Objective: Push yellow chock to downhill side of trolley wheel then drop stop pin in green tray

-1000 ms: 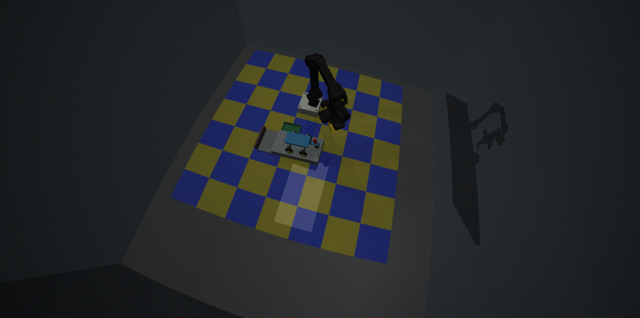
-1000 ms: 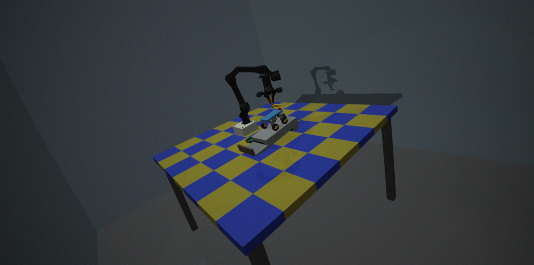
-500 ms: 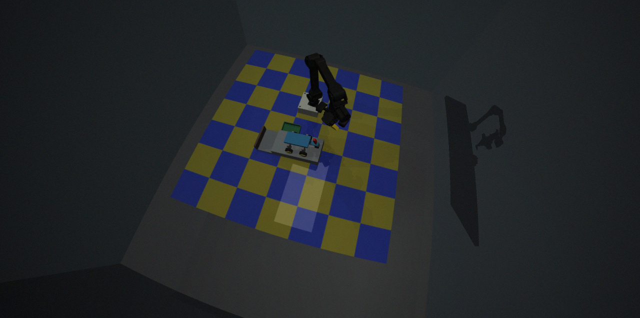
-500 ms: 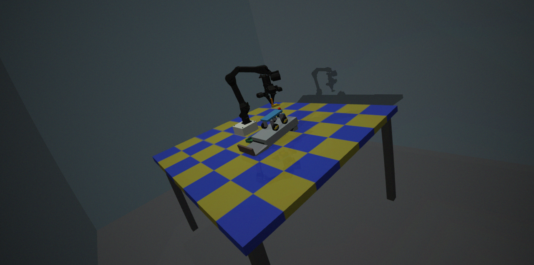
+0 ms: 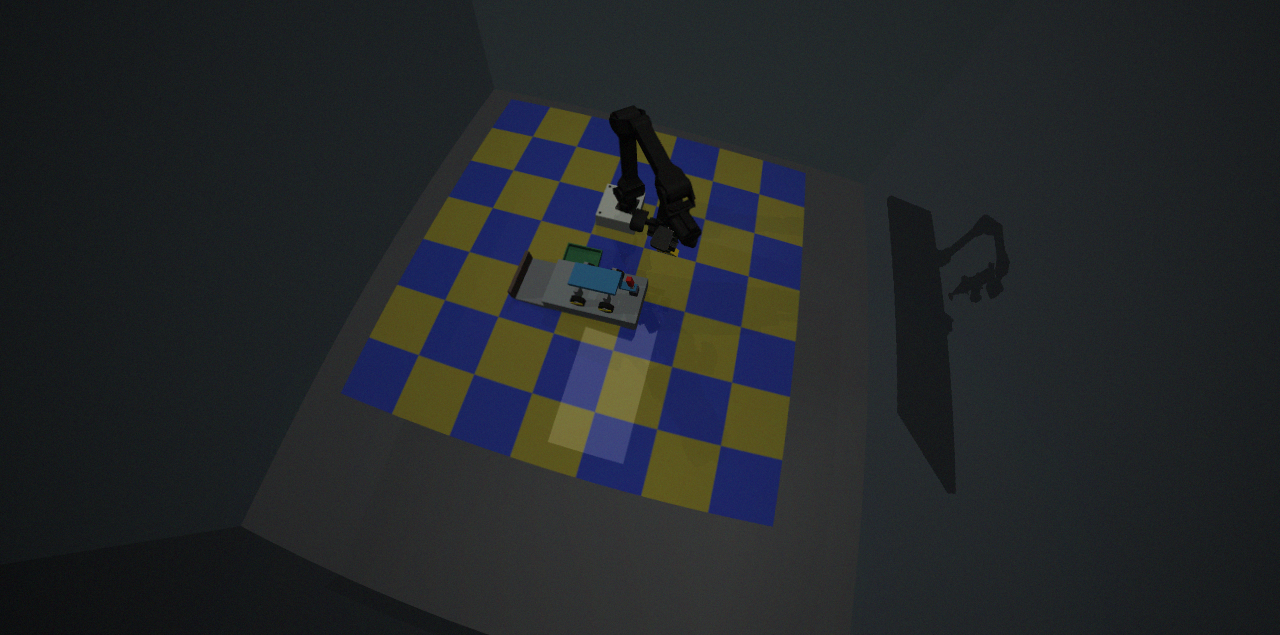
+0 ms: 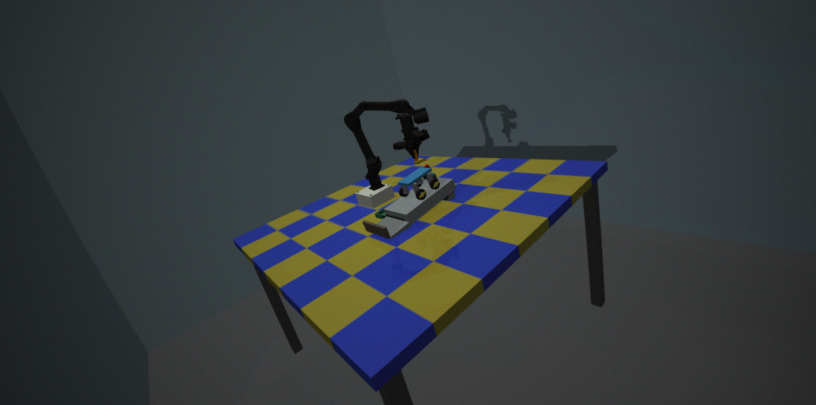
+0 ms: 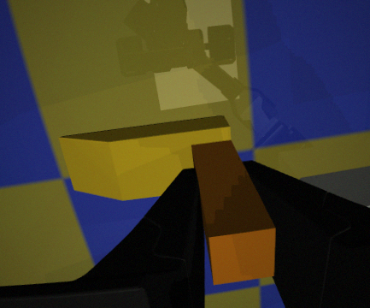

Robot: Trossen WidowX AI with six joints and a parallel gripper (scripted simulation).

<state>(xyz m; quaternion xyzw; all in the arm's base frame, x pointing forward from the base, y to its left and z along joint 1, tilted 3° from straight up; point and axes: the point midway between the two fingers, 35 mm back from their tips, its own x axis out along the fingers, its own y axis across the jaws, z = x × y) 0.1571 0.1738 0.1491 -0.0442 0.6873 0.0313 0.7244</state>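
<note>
My gripper (image 7: 218,178) (image 6: 417,155) is shut on the orange handle of the yellow chock (image 7: 146,167) (image 6: 420,161). It holds the chock in the air beyond the ramp's uphill end, on the robot base's side. In the top view the arm mostly hides the chock. The blue-topped trolley (image 5: 595,278) (image 6: 414,176) stands on the grey ramp (image 5: 559,298) (image 6: 402,208). The red-headed stop pin (image 5: 630,280) (image 6: 426,165) stands at the trolley's uphill end. The green tray (image 5: 582,253) (image 6: 380,213) lies beside the ramp, on the robot base's side. The chock's black rubber underside is hidden.
The white robot base (image 5: 615,213) (image 6: 373,197) stands behind the green tray. A brown end board (image 5: 519,275) (image 6: 376,228) rises at the ramp's low end. The ramp stands on a blue and yellow checkered table (image 5: 514,344) (image 6: 433,282).
</note>
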